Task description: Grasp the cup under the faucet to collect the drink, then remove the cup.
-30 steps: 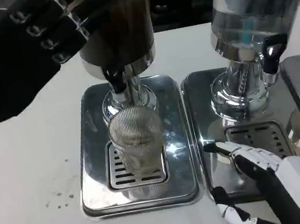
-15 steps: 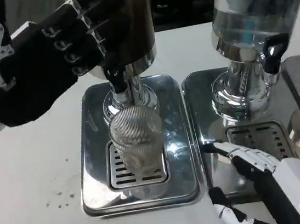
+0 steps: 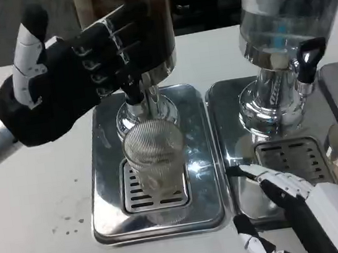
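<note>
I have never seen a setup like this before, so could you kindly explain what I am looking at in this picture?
This is the view from a camera on a humanoid robot's head, looking down at a white table. Its left hand, seen from its dark palm side, is raised at the spout of the dark drink dispenser. A ribbed clear cup stands on the metal drip tray under that faucet; no hand holds it. A second dispenser, with clear liquid, stands to the right on its own tray. The right hand is low over that tray's front, fingers apart, holding nothing.
</note>
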Controlling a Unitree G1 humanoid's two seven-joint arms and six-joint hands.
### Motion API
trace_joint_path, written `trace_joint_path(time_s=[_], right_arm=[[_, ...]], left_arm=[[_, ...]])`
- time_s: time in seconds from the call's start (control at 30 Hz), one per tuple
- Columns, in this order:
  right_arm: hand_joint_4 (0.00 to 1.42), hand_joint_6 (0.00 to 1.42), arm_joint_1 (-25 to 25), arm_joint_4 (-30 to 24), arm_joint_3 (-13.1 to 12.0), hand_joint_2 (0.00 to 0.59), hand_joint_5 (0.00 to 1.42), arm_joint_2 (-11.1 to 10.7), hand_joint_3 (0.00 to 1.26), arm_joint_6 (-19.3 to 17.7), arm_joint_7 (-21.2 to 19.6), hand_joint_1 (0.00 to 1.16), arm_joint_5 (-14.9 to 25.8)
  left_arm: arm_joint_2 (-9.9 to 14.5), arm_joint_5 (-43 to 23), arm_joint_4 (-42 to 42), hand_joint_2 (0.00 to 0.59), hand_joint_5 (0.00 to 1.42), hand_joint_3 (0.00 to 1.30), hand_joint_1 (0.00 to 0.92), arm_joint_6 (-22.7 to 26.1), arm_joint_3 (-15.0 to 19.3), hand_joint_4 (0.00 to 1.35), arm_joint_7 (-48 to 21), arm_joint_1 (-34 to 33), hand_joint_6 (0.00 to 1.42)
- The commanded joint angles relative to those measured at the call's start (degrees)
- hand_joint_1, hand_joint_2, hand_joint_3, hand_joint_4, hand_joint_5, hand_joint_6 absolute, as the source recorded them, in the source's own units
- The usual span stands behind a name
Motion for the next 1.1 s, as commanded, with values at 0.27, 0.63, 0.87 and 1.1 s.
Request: trace_joint_path(time_s=[0.27,0.63,0.87,1.1], right_arm=[[0.2,0.16,-1.02,-0.23,0.12,0.486,0.21,-0.2,0.26,0.48,-0.19,0.54,0.34],[0.2,0.16,-2.45,-0.37,-0.26,0.486,0.21,-0.94,0.26,0.89,0.6,0.54,1.31],[0.21,0.16,-2.19,-1.12,-0.86,0.486,0.21,-1.36,0.26,1.46,0.69,0.54,1.74],[0.21,0.16,-2.07,-1.76,-1.51,0.486,0.21,-1.39,0.27,1.76,0.75,0.54,1.88]], left_arm=[[-1.21,6.0,1.33,0.109,0.07,0.07,0.0,-6.5,-2.39,0.0,-0.58,0.66,0.0],[-1.35,10.42,1.86,0.104,0.07,0.07,0.0,-14.34,-4.36,0.0,0.69,1.97,0.0],[-1.67,12.02,1.65,0.103,0.08,0.08,0.0,-20.81,-4.66,0.0,3.2,3.3,0.0],[-1.88,13.3,2.5,0.096,0.09,0.09,0.0,-26.0,-5.48,0.01,4.61,3.57,0.0]])
